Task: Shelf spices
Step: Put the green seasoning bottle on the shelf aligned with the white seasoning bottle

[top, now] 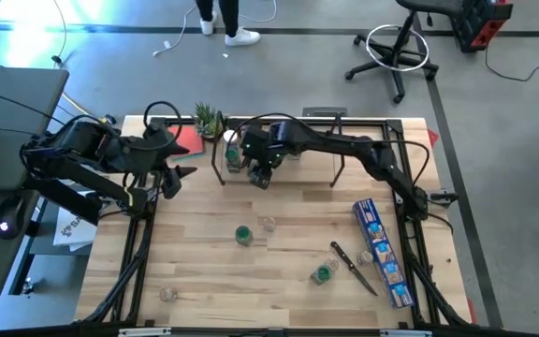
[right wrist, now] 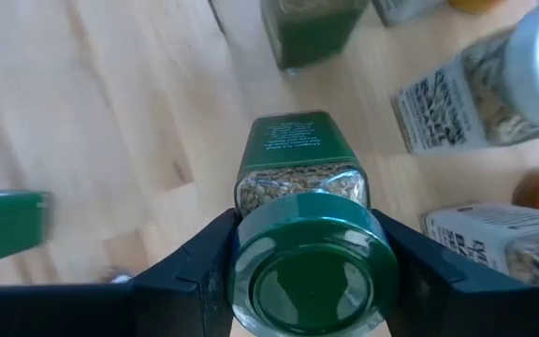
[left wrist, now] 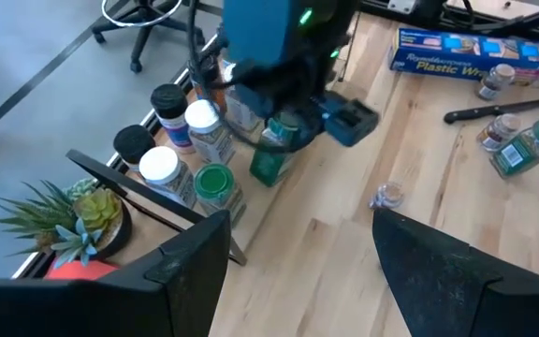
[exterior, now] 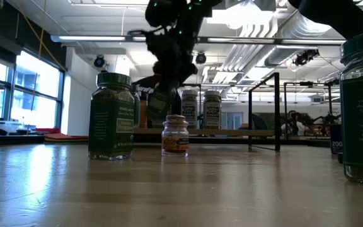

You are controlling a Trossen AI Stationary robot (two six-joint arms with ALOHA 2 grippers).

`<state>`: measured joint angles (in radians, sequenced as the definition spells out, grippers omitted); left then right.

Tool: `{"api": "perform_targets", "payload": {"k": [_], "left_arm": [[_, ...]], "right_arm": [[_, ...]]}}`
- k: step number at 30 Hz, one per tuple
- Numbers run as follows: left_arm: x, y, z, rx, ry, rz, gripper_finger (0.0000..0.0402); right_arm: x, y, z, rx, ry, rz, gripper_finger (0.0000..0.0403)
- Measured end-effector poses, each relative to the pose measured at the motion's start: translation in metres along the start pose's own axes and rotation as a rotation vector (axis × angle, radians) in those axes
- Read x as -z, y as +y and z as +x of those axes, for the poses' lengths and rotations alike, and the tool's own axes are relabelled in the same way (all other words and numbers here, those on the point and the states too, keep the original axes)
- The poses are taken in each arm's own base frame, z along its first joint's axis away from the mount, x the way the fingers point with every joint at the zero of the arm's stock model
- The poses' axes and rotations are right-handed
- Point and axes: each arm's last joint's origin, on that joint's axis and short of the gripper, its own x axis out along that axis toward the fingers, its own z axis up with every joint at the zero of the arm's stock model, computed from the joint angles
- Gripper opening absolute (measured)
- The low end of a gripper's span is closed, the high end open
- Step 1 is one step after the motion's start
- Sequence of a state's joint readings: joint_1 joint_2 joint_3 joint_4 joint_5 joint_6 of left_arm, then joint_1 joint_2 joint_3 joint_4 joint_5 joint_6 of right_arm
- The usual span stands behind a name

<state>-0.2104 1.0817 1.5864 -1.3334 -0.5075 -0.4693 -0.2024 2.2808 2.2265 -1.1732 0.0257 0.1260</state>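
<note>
Green-capped spice jar (right wrist: 303, 201) airborne beside shelf (top: 279, 140)

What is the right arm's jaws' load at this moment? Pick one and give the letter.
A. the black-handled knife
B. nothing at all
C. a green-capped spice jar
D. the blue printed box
C: in the right wrist view the right gripper has its jaws clamped on either side of a green-capped jar of dried herbs, carried beside the shelf; the knife and blue box lie on the table.

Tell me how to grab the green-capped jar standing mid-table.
Grip the green-capped jar by its cap, from straight above: it stands upright, cap up. Keep fingers off the small clear jar beside it. The right gripper holds another jar.
</note>
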Motion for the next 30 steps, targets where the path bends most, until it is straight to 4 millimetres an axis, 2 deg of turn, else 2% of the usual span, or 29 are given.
{"api": "perform_targets", "payload": {"k": [8, 14, 23, 26, 30], "left_arm": [[0.0, -0.001, 0.001, 0.002, 0.004, -0.005, 0.0257], [0.0, -0.001, 0.001, 0.002, 0.004, -0.007, 0.0257], [0.0, -0.001, 0.001, -0.001, 0.003, -0.007, 0.0257], [0.0, -0.001, 0.001, -0.001, 0.003, -0.007, 0.0257], [0.0, -0.001, 0.001, -0.001, 0.003, -0.006, 0.0257]], "right_arm": [[-0.001, -0.001, -0.001, 0.034, -0.014, 0.004, 0.0187], [-0.004, -0.002, -0.001, 0.05, -0.041, 0.008, 0.0239], [-0.01, -0.002, -0.002, 0.092, -0.113, -0.013, 0.0249], [-0.013, -0.002, -0.008, 0.108, -0.132, -0.033, 0.025], [-0.02, 0.002, -0.027, 0.132, -0.197, -0.095, 0.025]]}}
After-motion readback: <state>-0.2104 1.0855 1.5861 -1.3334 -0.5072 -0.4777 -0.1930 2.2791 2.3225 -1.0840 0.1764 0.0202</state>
